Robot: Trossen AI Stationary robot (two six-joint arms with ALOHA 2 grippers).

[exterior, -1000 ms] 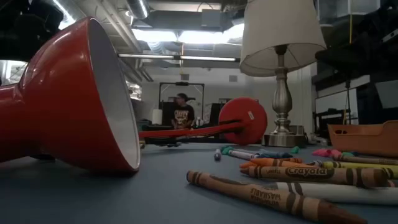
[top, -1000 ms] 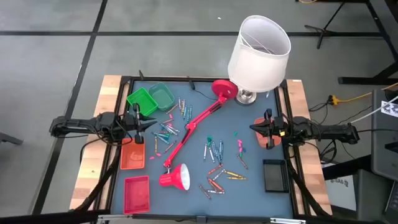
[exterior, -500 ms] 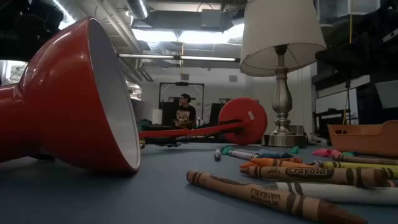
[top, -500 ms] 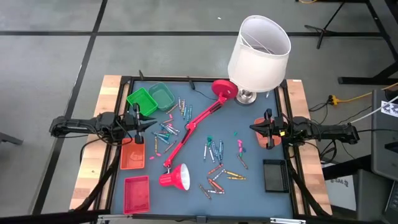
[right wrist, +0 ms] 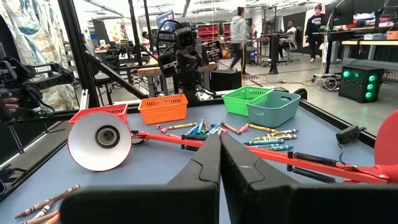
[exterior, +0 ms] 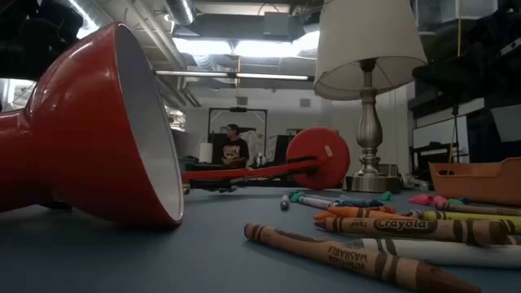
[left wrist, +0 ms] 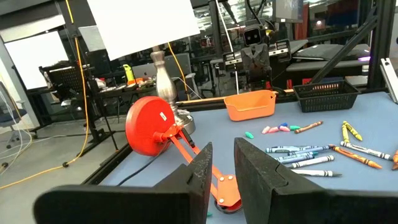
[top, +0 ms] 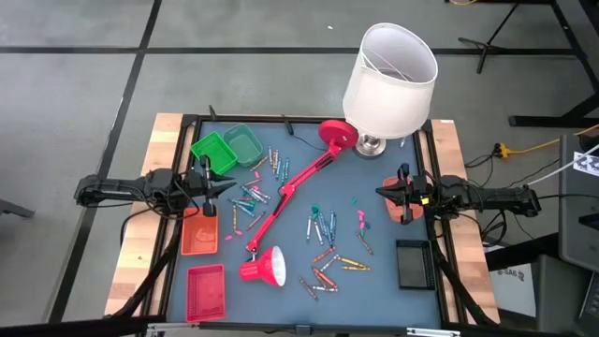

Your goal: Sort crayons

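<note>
While both arms waited at the table's point(top: 168, 281) edges, the left end effector point(top: 227, 184) stood slightly parted and empty, the right end effector point(top: 381, 194) shut and empty; crayons point(top: 253, 197) lay just ahead, best approached from above, singly.

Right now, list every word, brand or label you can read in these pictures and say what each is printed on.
"Crayola": on the wrapper of an orange crayon lying on the table, low view.
"WASHABLE", upside down: on the brown crayon nearest the camera, low view; its smaller print is unreadable.
Sticker on the red lamp base: too small to read.
Wrappers of the other crayons: too small or blurred.
Signs in the room behind: unreadable.
</note>
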